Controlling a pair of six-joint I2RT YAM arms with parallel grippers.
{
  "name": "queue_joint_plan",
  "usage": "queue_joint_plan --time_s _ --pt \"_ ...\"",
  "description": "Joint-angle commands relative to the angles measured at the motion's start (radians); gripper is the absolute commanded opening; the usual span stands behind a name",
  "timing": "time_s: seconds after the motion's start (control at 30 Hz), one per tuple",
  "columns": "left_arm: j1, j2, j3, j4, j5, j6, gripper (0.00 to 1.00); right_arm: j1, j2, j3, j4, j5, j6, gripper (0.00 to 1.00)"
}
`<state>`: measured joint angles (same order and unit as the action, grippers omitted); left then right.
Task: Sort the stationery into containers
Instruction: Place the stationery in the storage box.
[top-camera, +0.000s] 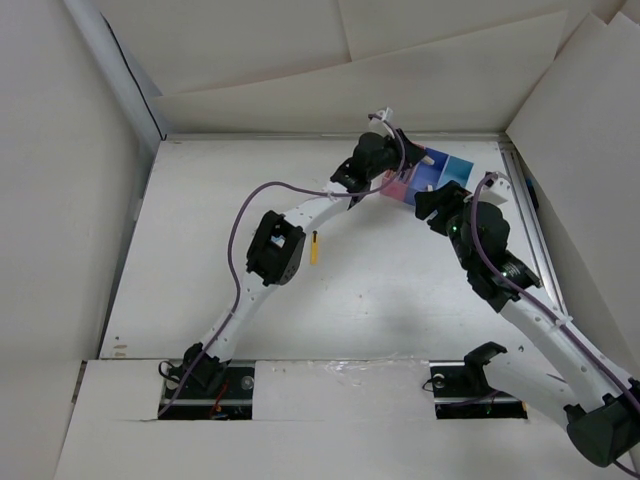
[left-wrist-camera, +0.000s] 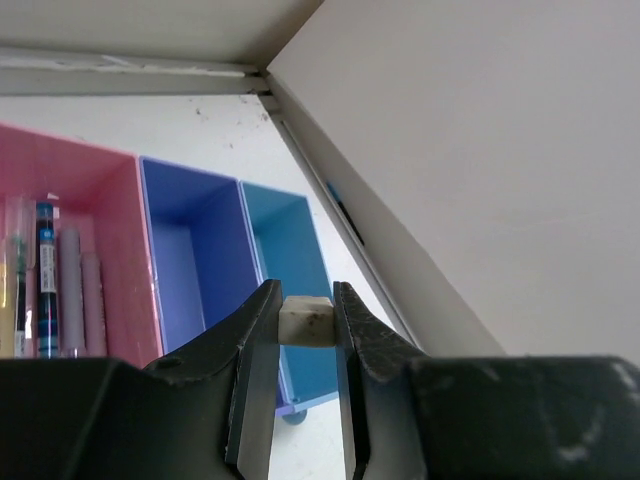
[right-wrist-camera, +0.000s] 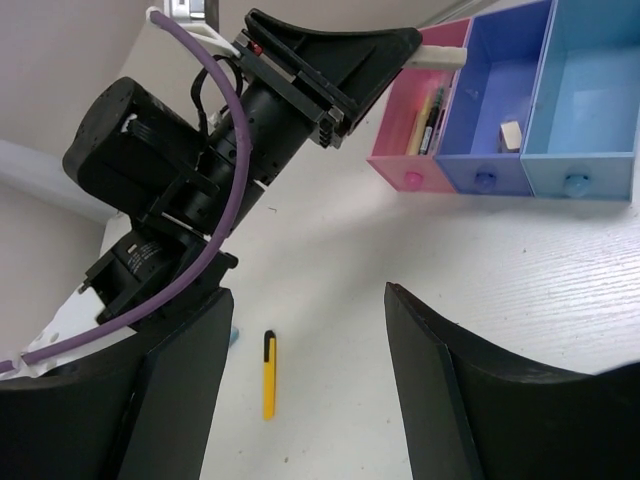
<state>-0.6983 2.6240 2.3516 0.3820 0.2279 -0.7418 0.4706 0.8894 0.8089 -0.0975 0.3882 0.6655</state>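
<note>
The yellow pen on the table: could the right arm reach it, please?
Probably yes: the right end effector is open, bare table lies between it and the yellow pen, though the left arm is close by.

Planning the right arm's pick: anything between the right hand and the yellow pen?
Nothing visible on the table between the right hand and the yellow pen. The left arm hangs close beside the pen.

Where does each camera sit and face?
Top external: above the bases, facing down on the white table; both arms show.
Left wrist: past the left hand, shut on a small white block, at the translucent pink, blue and cyan plastic tray.
Right wrist: past the open right hand toward the left arm.
All share the tray.
</note>
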Motion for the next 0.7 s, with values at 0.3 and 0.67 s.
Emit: queue_joint_plan --time_s 0.3,0.67 --pt "-0.036 0.021 0.057 0.090 -0.041 0.079 0.22 -0.006 -0.056 0.018 0.028 0.008 -0.014 0.68" --pt "-0.036 -0.019 -0.003 0.101 -0.041 0.098 0.50 -0.006 -0.066 0.018 0.028 -0.002 -0.004 0.68"
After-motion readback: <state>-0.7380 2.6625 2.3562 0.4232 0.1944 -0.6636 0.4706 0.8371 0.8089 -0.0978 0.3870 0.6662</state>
